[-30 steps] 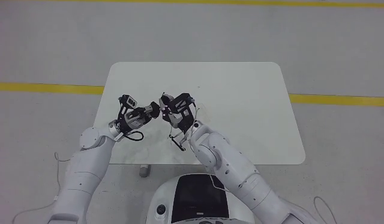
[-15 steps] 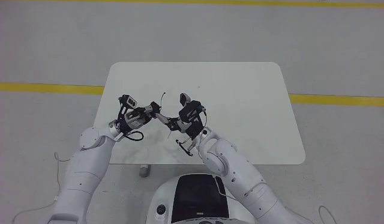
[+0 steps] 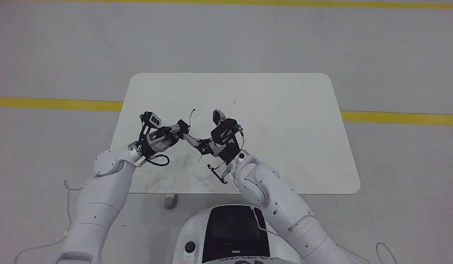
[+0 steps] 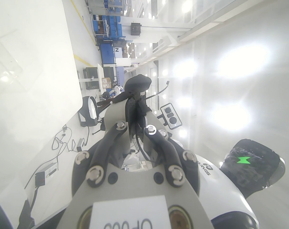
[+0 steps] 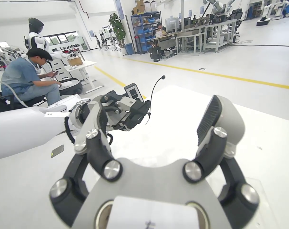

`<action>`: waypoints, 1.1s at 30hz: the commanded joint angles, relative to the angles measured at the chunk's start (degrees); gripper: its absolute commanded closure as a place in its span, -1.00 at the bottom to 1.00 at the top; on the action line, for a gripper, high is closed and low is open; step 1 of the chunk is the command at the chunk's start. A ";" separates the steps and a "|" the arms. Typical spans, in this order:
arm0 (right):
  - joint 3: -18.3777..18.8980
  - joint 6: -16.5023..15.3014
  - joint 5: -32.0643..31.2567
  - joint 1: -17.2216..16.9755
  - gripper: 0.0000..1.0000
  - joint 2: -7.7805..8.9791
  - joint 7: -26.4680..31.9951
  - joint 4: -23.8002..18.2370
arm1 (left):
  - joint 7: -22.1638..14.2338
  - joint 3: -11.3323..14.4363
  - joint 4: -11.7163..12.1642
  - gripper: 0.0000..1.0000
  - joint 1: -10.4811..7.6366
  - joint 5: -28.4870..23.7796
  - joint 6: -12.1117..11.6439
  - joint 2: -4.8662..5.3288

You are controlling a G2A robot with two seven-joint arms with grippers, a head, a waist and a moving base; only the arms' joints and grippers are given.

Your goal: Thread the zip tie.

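Observation:
A thin black zip tie [image 3: 190,117] stands up in a curve from my left gripper [image 3: 182,129], which is shut on its lower end above the near left part of the white table [image 3: 283,101]. In the right wrist view the zip tie [image 5: 153,91] rises from the left gripper [image 5: 138,111], its small head at the top and a short tail hanging below. My right gripper [image 5: 156,117] is open with nothing between its fingers, a short way from the tie. In the top view the right gripper [image 3: 202,146] sits just beside the left one. The left gripper [image 4: 134,89] pinches the tie [image 4: 156,93].
Both grippers hover over the table's near left quarter. The table's far half and right side are bare white surface. A clear flat sheet [image 5: 261,187] lies on the table under the right gripper. Beyond the table edges is open floor with yellow lines [image 3: 56,103].
One second ago both grippers were together at the tie. My right gripper has since let go and drawn back toward the near right. The left gripper kept the tie, now standing free.

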 commanded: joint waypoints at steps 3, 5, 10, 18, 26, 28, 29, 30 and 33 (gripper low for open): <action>0.14 1.65 -3.84 -0.45 -1.00 0.31 -0.92 -0.69 | 1.68 -0.59 -0.76 1.00 0.51 -1.99 3.92 0.22; 0.02 2.46 -7.44 -1.06 -1.00 0.62 -2.45 -1.13 | 1.08 -1.71 -0.70 1.00 0.75 -3.99 7.61 0.60; -0.35 3.89 -14.24 -2.07 -1.00 1.20 -6.03 -1.43 | -2.14 -3.21 0.41 1.00 0.62 -8.26 16.04 1.30; -4.70 10.57 -16.77 1.33 -1.00 2.28 -8.26 2.05 | -5.98 -2.57 2.97 1.00 -1.11 -13.74 23.52 1.36; -5.34 11.99 -16.77 1.75 -1.00 2.45 -8.13 2.22 | -3.58 -1.62 2.50 1.00 -0.96 -15.21 26.75 1.19; -6.67 13.08 -16.77 2.53 -1.00 2.60 -8.52 2.74 | -3.74 -0.65 2.85 1.00 -1.27 -16.89 30.47 1.06; -7.37 13.94 -16.77 3.02 -1.00 2.67 -8.70 3.16 | -3.87 -0.26 3.08 1.00 -1.58 -17.46 31.96 1.02; -8.09 14.78 -16.77 3.51 -1.00 2.73 -8.83 3.57 | -3.94 0.09 3.34 1.00 -1.82 -17.82 32.99 1.00; -10.87 18.45 -16.77 5.44 -1.00 2.95 -9.30 5.09 | -4.50 1.35 4.57 1.00 -2.73 -20.75 37.79 0.75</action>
